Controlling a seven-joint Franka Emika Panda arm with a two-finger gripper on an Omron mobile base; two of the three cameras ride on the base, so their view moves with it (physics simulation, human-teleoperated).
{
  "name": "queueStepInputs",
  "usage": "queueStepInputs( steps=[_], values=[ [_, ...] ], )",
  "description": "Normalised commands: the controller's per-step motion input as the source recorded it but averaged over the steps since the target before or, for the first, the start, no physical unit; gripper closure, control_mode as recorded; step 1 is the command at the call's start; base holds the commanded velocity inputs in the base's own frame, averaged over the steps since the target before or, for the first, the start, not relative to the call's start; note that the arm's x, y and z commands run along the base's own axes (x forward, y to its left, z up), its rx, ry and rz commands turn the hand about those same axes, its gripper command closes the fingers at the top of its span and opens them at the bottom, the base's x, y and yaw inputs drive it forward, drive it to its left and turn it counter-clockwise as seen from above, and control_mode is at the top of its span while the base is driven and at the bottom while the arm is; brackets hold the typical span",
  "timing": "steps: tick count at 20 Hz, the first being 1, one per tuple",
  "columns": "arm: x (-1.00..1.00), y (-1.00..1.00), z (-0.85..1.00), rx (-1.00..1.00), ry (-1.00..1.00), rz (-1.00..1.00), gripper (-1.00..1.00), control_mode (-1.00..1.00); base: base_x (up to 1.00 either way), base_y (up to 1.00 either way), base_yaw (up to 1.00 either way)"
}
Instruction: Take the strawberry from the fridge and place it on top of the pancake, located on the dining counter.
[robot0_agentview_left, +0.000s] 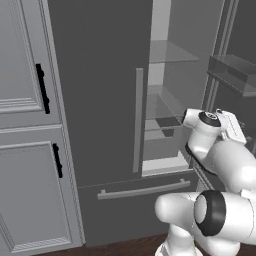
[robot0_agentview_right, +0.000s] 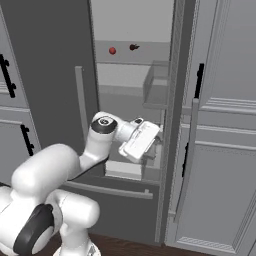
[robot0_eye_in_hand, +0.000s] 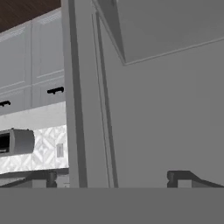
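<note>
one strawberry (robot0_agentview_right: 112, 50) on fridge (robot0_agentview_right: 50, 60) shelf, right base view; claw (robot0_eye_in_hand: 113, 178) open, empty.

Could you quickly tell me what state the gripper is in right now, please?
Gripper: open and empty; fingertips spread wide, nothing between them, beside the open fridge.

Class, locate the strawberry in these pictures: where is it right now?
In the right base view, the strawberry sits on an upper shelf inside the open fridge, just left of a small dark ball.
</note>
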Motion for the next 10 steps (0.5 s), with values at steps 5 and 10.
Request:
queueStepInputs(
  steps=[5,10],
  values=[
    [0.0,0.88,0.18,0.01,-0.01,0.02,-1.0,-1.0,0.0,0.0,0.0],
    [0.16,0.97,0.13,0.09,-0.12,0.0,-1.0,-1.0,0.0,0.0,0.0]
  ],
)
